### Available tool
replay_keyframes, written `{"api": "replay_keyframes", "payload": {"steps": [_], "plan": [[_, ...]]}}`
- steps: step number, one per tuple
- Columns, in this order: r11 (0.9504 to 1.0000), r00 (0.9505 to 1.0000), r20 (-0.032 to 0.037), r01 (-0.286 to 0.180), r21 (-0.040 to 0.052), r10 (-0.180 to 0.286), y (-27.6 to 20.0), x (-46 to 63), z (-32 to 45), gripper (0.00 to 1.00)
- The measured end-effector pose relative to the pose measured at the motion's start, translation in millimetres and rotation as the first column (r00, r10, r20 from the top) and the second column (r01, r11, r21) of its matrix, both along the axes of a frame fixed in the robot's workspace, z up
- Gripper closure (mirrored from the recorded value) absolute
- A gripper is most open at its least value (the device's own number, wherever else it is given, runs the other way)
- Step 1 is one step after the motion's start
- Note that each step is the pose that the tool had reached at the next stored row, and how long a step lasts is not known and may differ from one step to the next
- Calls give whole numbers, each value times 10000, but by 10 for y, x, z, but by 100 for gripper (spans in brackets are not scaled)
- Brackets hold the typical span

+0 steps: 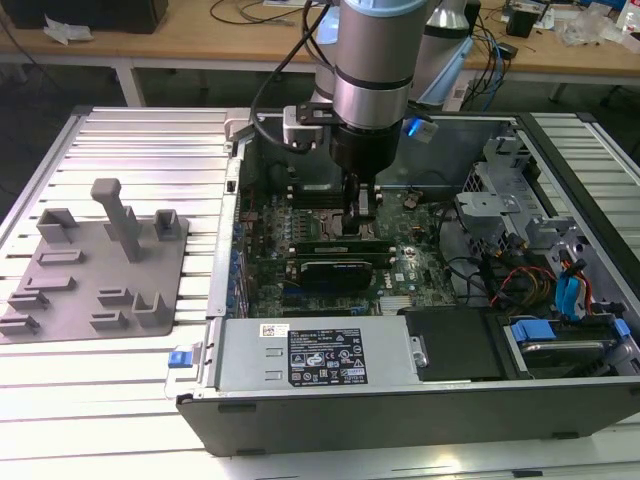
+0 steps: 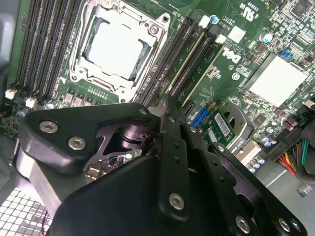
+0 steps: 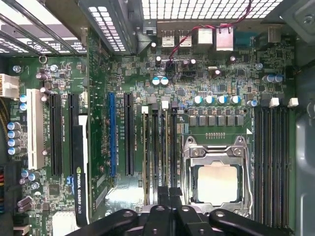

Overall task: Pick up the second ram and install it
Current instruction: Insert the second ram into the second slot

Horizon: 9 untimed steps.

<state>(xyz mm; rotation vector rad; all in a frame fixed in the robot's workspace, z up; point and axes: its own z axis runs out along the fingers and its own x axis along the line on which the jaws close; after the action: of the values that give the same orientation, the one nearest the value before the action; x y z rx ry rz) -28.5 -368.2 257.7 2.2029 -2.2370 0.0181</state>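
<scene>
Second ram looks, best guess, already down edge-on in the memory slots (image 3: 160, 147) beside the CPU socket (image 3: 215, 172), your end effector (image 1: 363, 210) sitting right over them, and it's clenched.

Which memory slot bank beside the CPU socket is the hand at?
The bank between the CPU socket and the blue slot; the hand is at its end.

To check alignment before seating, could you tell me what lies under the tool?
Memory slots beside the CPU socket lie below the tool; its body covers their near ends, so what sits there is hidden.
</scene>
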Motion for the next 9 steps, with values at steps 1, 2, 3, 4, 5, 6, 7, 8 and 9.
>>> {"api": "replay_keyframes", "payload": {"steps": [1,2,3,4,5,6,7,8,9], "plan": [[10000,10000,0,0,0,0,0,5,0,92],[10000,10000,-1,0,0,0,0,11,0,92],[10000,10000,-1,22,-1,-22,0,15,-1,92],[9997,9997,-1,240,-2,-240,1,15,-5,92],[9996,9996,-1,278,-1,-278,0,15,-5,92],[9996,9996,-1,280,0,-280,2,15,-5,92],[9996,9996,0,279,2,-279,15,15,-7,92],[9996,9996,0,279,1,-279,25,15,-8,92],[9996,9996,0,278,1,-278,25,15,-8,92]]}}
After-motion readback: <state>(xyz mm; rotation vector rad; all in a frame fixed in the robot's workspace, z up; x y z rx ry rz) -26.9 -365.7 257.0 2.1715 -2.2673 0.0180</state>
